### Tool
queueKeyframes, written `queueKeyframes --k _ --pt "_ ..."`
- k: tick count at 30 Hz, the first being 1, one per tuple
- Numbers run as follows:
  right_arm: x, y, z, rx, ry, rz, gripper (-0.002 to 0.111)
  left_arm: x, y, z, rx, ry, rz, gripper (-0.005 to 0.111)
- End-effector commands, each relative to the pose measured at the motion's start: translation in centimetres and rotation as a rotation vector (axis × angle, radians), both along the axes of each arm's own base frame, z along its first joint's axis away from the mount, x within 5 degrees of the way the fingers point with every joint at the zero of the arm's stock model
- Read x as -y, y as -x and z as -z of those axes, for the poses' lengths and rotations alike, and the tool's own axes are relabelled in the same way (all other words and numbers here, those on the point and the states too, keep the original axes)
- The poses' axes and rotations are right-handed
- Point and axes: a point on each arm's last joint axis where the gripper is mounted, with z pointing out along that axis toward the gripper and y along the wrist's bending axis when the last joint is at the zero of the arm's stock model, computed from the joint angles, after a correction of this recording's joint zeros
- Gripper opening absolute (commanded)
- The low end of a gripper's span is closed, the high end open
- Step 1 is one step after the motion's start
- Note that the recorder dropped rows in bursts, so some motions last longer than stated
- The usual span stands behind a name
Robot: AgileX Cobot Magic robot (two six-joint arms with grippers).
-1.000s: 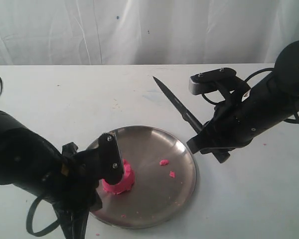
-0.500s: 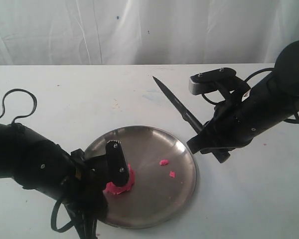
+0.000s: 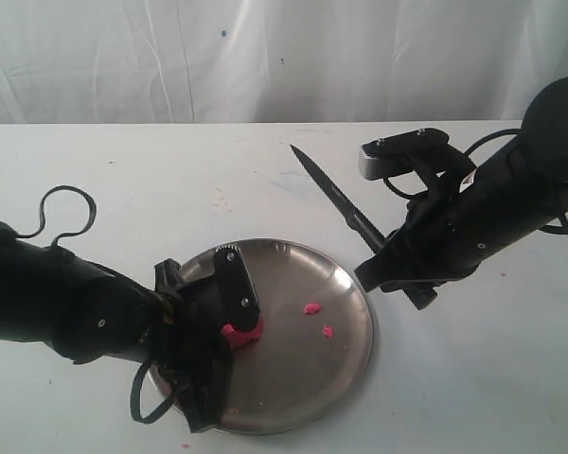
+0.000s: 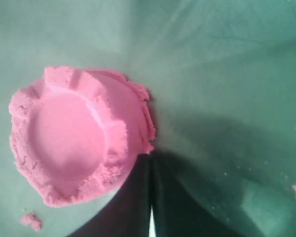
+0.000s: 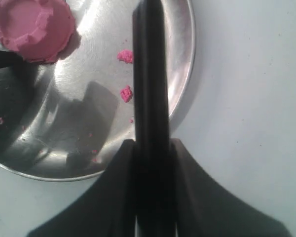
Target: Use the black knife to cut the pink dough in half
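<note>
The pink dough (image 4: 81,133) is a round puck with a dented top, lying on the steel plate (image 3: 298,374). In the exterior view only a sliver of the pink dough (image 3: 241,333) shows beneath my left gripper (image 3: 246,307). My left gripper (image 4: 150,160) is shut with nothing in it, its tips touching the puck's edge. My right gripper (image 3: 398,270) is shut on the black knife (image 3: 327,189) and holds it in the air beside the plate's right rim. From the right wrist, the black knife (image 5: 148,74) runs across the plate (image 5: 182,59), with the dough (image 5: 32,27) off to one side.
Two small pink crumbs (image 3: 311,308) lie on the plate between the dough and the knife, and they also show as crumbs (image 5: 125,56) from the right wrist. A black cable loop (image 3: 66,213) lies behind the left arm. A white curtain backs the table.
My left arm has swung right and lower over the plate, hiding more of the dough. The right arm and the knife have not moved.
</note>
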Motion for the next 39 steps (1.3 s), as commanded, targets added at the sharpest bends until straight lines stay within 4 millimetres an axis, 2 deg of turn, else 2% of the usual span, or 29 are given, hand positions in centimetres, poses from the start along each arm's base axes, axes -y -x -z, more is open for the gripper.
queueKeyframes --k 1,6,13,17,19,22,25,28,33,37,39 --pt "-0.1 -0.2 -0.6 0.043 -0.014 0.002 0.000 0.0 -0.1 0.6 0.008 0.002 -0.007 0.000" --pt "0.0 -0.5 -0.6 0.078 0.002 -0.001 0.000 -0.1 -0.1 -1.2 0.053 0.036 -0.007 0.000" --pt "-0.2 -0.5 0.5 0.010 0.021 -0.026 0.000 -0.9 1.1 -7.9 0.218 0.160 -0.002 0.000" --pt "-2.2 0.5 0.1 -0.028 0.021 -0.191 0.000 -1.6 2.0 -11.5 0.410 0.148 0.111 0.000" --pt "-3.4 1.2 0.2 -0.049 0.029 -0.268 0.000 -2.1 2.0 -12.5 0.495 0.108 0.160 0.000" --pt "-4.9 1.9 0.9 -0.050 0.058 -0.337 0.000 -3.6 1.0 -12.9 0.498 0.155 0.040 0.000" --pt "-5.8 1.4 2.1 -0.023 0.082 -0.355 0.000 -5.9 -0.9 -12.4 0.470 0.195 -0.143 0.000" --pt "-6.0 1.0 2.9 -0.022 0.088 -0.351 0.000 -7.4 -1.9 -12.1 0.408 0.308 -0.350 0.000" --pt "-6.2 0.9 3.6 -0.034 0.096 -0.380 0.000 -7.3 -1.9 -12.3 0.346 0.449 -0.483 0.000" --pt "-6.5 1.1 3.6 -0.048 0.068 -0.411 0.000 -6.6 -1.3 -11.6 0.182 0.552 -0.582 0.000" --pt "-6.6 1.2 3.6 -0.056 0.048 -0.397 0.000 -6.4 -1.1 -11.0 0.104 0.549 -0.602 0.000"
